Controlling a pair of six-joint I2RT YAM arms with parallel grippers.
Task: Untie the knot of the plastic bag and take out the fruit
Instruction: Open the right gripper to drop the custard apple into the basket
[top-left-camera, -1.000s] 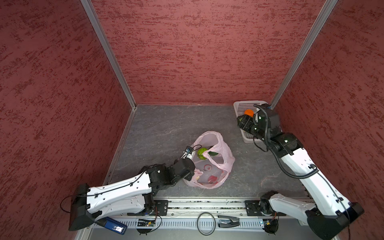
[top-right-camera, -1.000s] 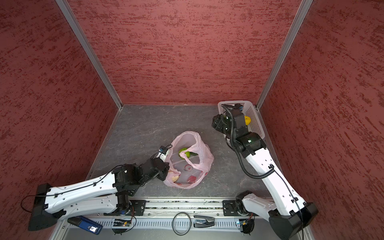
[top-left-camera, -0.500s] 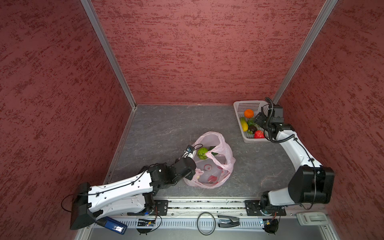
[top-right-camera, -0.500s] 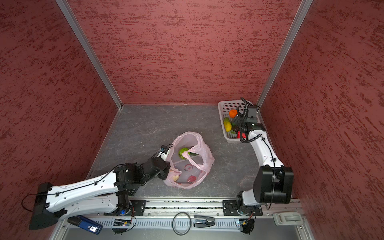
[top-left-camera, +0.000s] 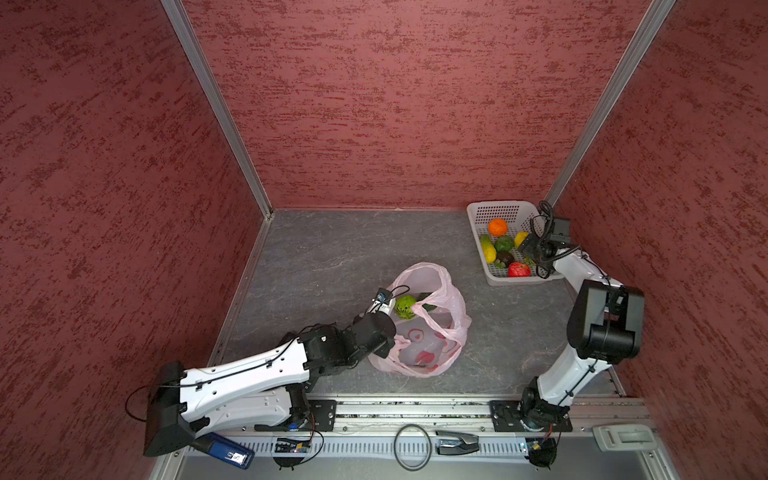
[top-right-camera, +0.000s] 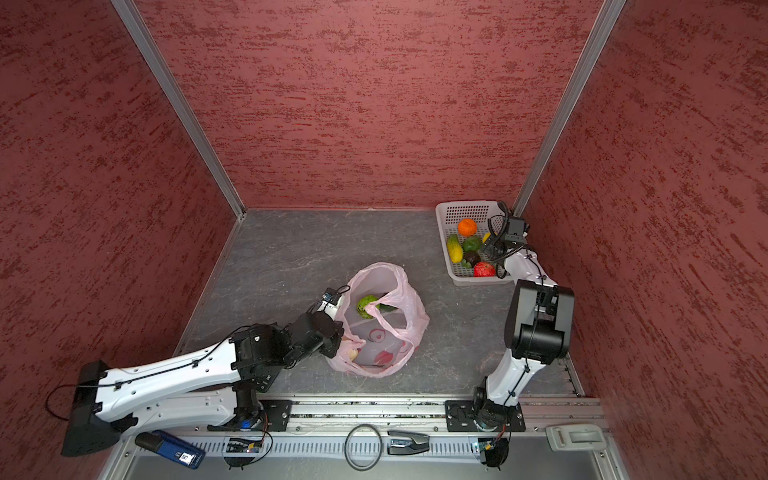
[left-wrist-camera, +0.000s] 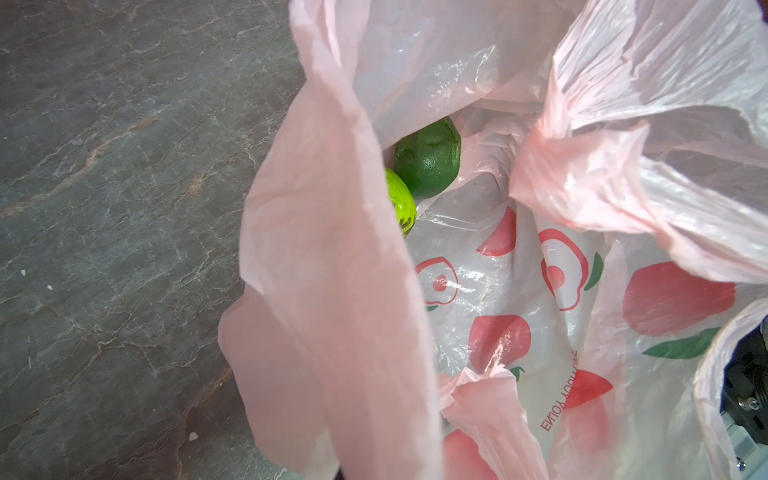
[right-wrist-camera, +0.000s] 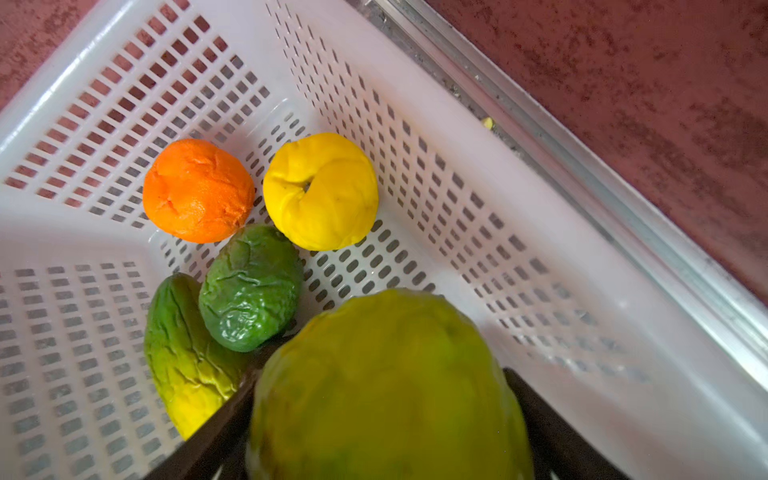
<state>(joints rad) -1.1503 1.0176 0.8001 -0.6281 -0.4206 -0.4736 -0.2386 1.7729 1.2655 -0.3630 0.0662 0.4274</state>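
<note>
**Open and partly emptied**

Left gripper (top-left-camera: 390, 352) clenched on the pink plastic bag (top-left-camera: 440, 328) on the grey table (top-left-camera: 332, 257); two green fruits (left-wrist-camera: 428, 160) inside; right gripper (right-wrist-camera: 384, 370) flanks a yellow-green fruit (right-wrist-camera: 386, 424) over the white basket (right-wrist-camera: 540, 232), grip unclear.

The plastic bag (top-left-camera: 453, 309) is thin and pink, with red fruit pictures on it. It sits on the grey floor (top-left-camera: 332, 257) with its mouth wide open. A bunched pink strip (left-wrist-camera: 582, 174) crosses the mouth.

Inside lie a bright green bumpy fruit (top-left-camera: 405, 306) and a dark green fruit (left-wrist-camera: 428, 160).

In the white basket (top-left-camera: 498, 206) by the back corner lie a yellow fruit (right-wrist-camera: 322, 191), a wrinkled green fruit (right-wrist-camera: 251, 286), a long green and yellow fruit (right-wrist-camera: 183, 353), a dark brown fruit (top-left-camera: 505, 258) and a red strawberry (top-left-camera: 518, 270).

A big yellow-green fruit (right-wrist-camera: 386, 415), blurry, is between the fingers of the right gripper (right-wrist-camera: 380, 374), over the basket.
</note>
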